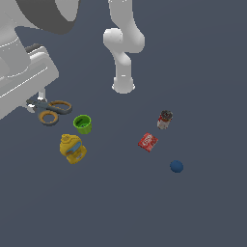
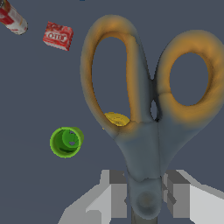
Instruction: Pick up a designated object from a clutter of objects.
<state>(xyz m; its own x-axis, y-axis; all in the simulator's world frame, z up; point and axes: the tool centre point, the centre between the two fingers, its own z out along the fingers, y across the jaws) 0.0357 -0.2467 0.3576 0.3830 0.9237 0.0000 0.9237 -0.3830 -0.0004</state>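
Note:
The scissors (image 1: 50, 109), with grey blades and two orange-tan ring handles, are held at the exterior view's left. My gripper (image 1: 36, 101) is shut on them near the pivot. In the wrist view the scissors (image 2: 142, 148) fill the frame, handles pointing away, and my gripper (image 2: 144, 197) clamps the grey part from both sides. The blades are hidden behind the fingers (image 2: 113, 192). The scissors appear lifted above the floor, with the green cup and yellow bottle lying beneath them.
A green cup (image 1: 82, 124) (image 2: 65, 141) and a yellow bottle (image 1: 72, 148) (image 2: 116, 119) lie close by. A red flat box (image 1: 148, 142) (image 2: 57, 36), a small dark-topped can (image 1: 165, 119) (image 2: 13, 19) and a blue ball (image 1: 176, 166) lie to the exterior view's right. The arm's base (image 1: 123, 84) stands behind.

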